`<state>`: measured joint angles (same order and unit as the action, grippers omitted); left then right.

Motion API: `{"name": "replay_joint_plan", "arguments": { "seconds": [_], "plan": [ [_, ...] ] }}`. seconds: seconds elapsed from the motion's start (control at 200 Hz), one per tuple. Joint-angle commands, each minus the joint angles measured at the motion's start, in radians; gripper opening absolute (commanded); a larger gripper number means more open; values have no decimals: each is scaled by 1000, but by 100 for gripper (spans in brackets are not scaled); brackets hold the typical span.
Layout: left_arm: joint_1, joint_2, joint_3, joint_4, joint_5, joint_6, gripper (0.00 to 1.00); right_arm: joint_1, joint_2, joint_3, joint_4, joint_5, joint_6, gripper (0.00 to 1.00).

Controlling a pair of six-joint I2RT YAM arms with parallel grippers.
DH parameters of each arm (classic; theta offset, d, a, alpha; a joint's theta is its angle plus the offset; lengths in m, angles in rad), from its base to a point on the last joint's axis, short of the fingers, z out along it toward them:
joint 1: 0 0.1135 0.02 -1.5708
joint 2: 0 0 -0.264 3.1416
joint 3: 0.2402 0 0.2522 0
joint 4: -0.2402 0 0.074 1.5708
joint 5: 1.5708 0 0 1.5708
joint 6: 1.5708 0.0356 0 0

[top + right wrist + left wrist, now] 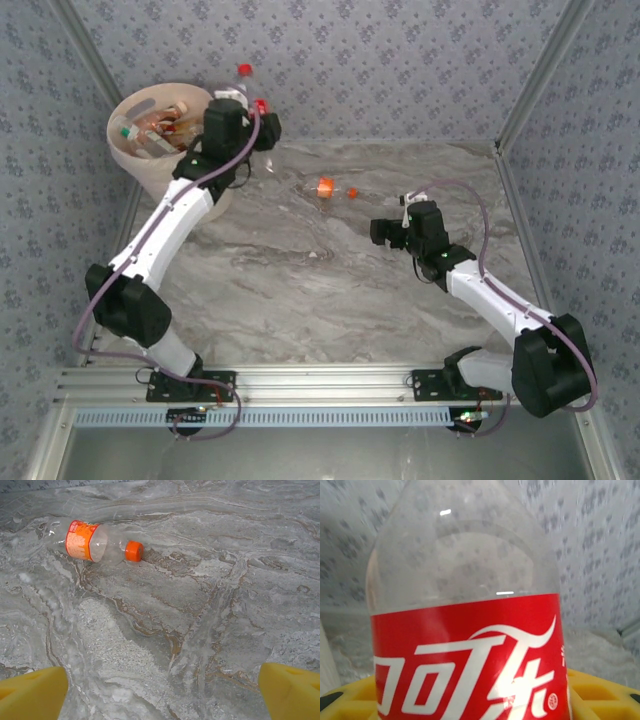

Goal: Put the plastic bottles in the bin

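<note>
This is a robot test cell in a lab rather than a lived-in room. A marble-patterned worktop (300,300) is boxed in by grey floral-print wall panels (400,60) on metal corner posts (537,75). The cabled left arm (165,235) and right arm (495,300) are bolted to a slotted aluminium rail (320,383) along the bottom of the frame.

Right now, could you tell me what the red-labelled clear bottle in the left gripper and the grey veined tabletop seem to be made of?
Red-labelled clear bottle: thin glossy plastic, apparently; the wallpaper shows through and highlights sit on it. Grey veined tabletop: marble-look with a dull sheen; real stone or printed laminate, I cannot tell.
</note>
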<state>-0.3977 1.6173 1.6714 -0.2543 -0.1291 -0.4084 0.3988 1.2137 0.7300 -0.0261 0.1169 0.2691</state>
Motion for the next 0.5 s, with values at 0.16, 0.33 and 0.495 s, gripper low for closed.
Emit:
{"name": "replay_joint_plan", "arguments": {
  "seconds": [0.16,0.33,0.495],
  "plan": [
    [127,-25,88,149,-175,-18,36,-1,4,11,16,1,-13,100],
    [236,6,102,238,-203,-119,36,0,4,3,18,4,-10,100],
    [286,66,169,256,-260,-125,37,1,4,3,21,2,-6,100]
  ]
}}
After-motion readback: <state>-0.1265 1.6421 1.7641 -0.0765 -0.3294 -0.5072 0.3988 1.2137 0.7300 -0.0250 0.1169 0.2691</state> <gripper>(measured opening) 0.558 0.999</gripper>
